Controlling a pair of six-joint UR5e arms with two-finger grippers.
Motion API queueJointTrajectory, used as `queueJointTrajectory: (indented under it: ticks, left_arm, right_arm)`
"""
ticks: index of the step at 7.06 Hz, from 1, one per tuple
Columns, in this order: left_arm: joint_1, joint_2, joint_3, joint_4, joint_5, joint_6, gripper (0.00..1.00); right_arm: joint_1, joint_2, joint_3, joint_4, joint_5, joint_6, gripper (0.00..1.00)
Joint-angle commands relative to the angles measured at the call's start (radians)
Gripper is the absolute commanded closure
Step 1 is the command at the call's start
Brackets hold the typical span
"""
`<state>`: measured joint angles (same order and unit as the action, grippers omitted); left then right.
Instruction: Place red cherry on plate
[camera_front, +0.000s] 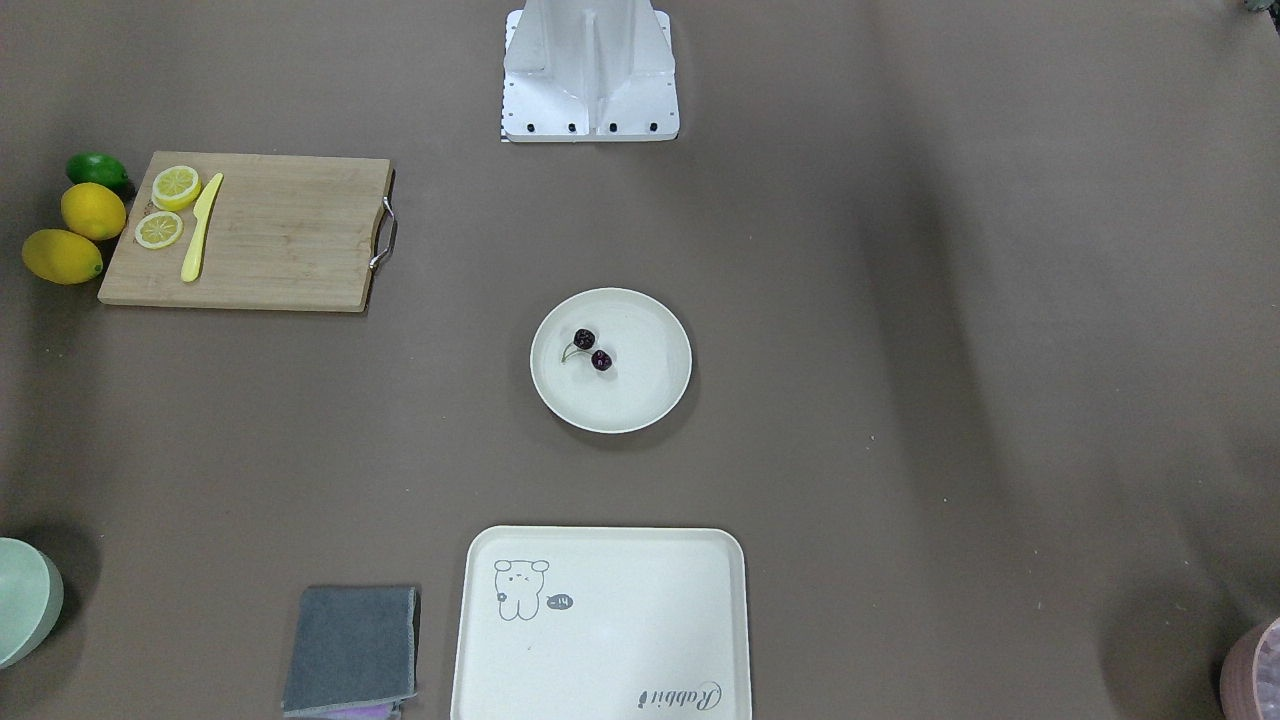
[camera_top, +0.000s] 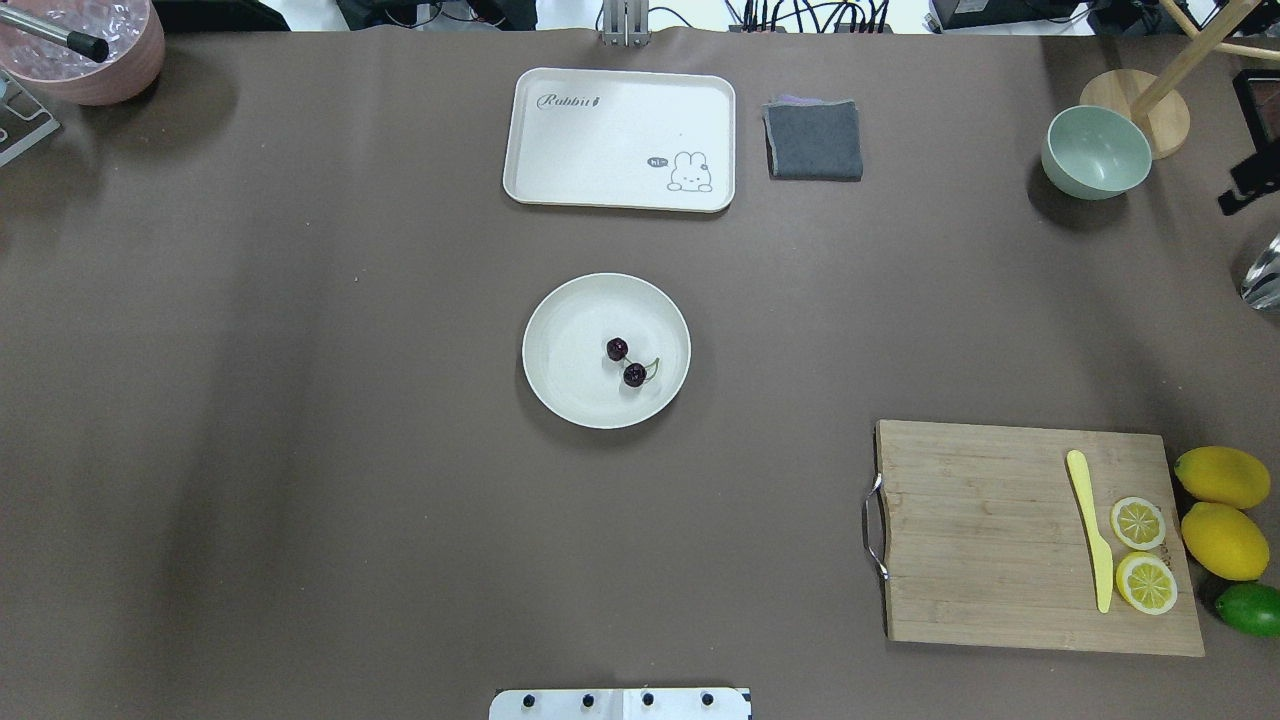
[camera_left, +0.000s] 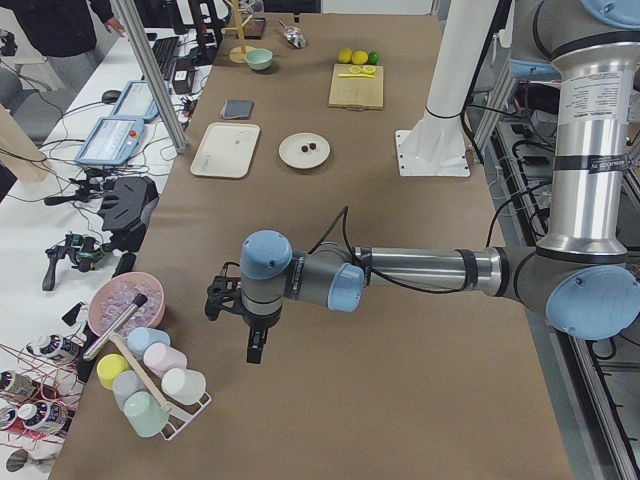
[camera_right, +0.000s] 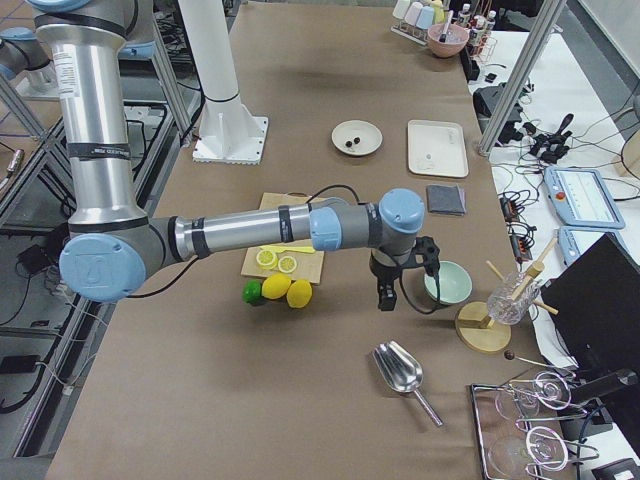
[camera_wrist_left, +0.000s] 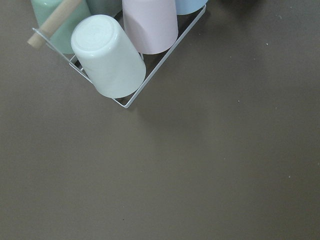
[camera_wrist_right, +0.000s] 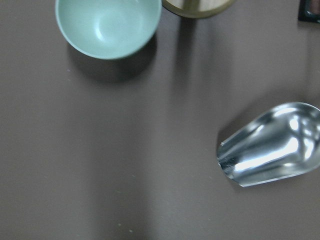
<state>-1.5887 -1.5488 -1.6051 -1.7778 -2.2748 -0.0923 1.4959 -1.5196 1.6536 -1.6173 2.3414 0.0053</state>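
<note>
1. Brown covering spreads over the whole surface (camera_top: 300, 400).
2. The plate (camera_top: 570, 330) sits at the centre of the surface. The red cherry (camera_top: 634, 375) lies inside it, both dark fruits resting on the plate's floor with their stems joined, slightly toward the robot's right of the middle.
3. The left arm (camera_left: 300, 280) reaches high over the surface's left end, well apart from the plate and near a wire rack of upturned cups (camera_wrist_left: 112, 57). Whether the left jaws are apart or together cannot be told.
4. The right arm (camera_right: 340, 225) hangs over the right end, near the green bowl (camera_wrist_right: 107, 25) and a metal scoop (camera_wrist_right: 272, 145). The right jaws' state cannot be told either.
5. A cream tray (camera_top: 620, 110) and a grey cloth (camera_top: 813, 140) lie beyond the plate.
6. On the robot's right, a cutting board (camera_top: 980, 540) carries a yellow knife (camera_top: 1090, 530) and two lemon slices (camera_top: 1138, 523).
</note>
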Motion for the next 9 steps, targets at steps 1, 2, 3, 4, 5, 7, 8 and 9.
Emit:
queueJointTrajectory:
  ticks: [1,2,3,4,5,7,8,9]
  left_arm:
    - [0.001,-0.001,0.007,0.003,-0.002,-0.001,0.02]
    - [0.001,-0.001,0.005,0.004,-0.005,-0.001,0.02]
    - [0.0,-0.001,-0.001,0.008,-0.006,-0.003,0.02]
    - [-0.001,-0.001,0.001,0.008,-0.005,-0.003,0.02]
    - [-0.001,-0.001,-0.001,0.008,-0.003,-0.003,0.02]
    - [0.001,-0.002,0.001,0.008,0.0,-0.006,0.02]
    - [0.001,-0.002,0.001,0.008,0.0,-0.007,0.02]
    - [0.003,-0.004,0.002,0.006,0.0,-0.007,0.02]
  right_arm:
    - [0.064,-0.077,-0.058,0.004,-0.002,-0.102,0.0]
    - [0.069,-0.086,-0.066,0.004,-0.002,-0.103,0.0]
    - [0.073,-0.1,-0.066,0.004,-0.002,-0.1,0.0]
    - [0.081,-0.1,-0.066,0.005,-0.004,-0.097,0.0]
    - [0.084,-0.1,-0.066,0.004,-0.002,-0.097,0.0]
    - [0.084,-0.093,-0.064,0.004,-0.002,-0.094,0.0]
    - [0.086,-0.088,-0.064,0.004,-0.002,-0.091,0.0]
    - [0.086,-0.088,-0.064,0.004,-0.002,-0.091,0.0]
